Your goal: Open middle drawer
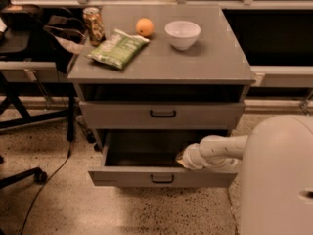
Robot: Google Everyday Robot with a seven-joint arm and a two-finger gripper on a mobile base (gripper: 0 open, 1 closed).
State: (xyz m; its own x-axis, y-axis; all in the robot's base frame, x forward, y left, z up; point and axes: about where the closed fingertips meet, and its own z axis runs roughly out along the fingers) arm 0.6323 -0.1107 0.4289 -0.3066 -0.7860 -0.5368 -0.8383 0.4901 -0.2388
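The middle drawer (122,176) is a grey flat-fronted drawer with a small black bar handle (162,178). It stands pulled well out of the grey cabinet (215,62), and its dark inside shows. My gripper (182,158) is at the end of the white arm (220,150). It reaches from the right over the drawer's front edge, right of the handle, and its tip is inside the drawer. The drawer above (205,115) is closed. Whatever lies under the open drawer is hidden.
On the cabinet top are a can (93,25), a green snack bag (117,48), an orange (144,27) and a white bowl (182,34). A black chair and a bag (58,28) stand at the left, with a cable (49,180) on the floor. My white body (279,175) fills the lower right.
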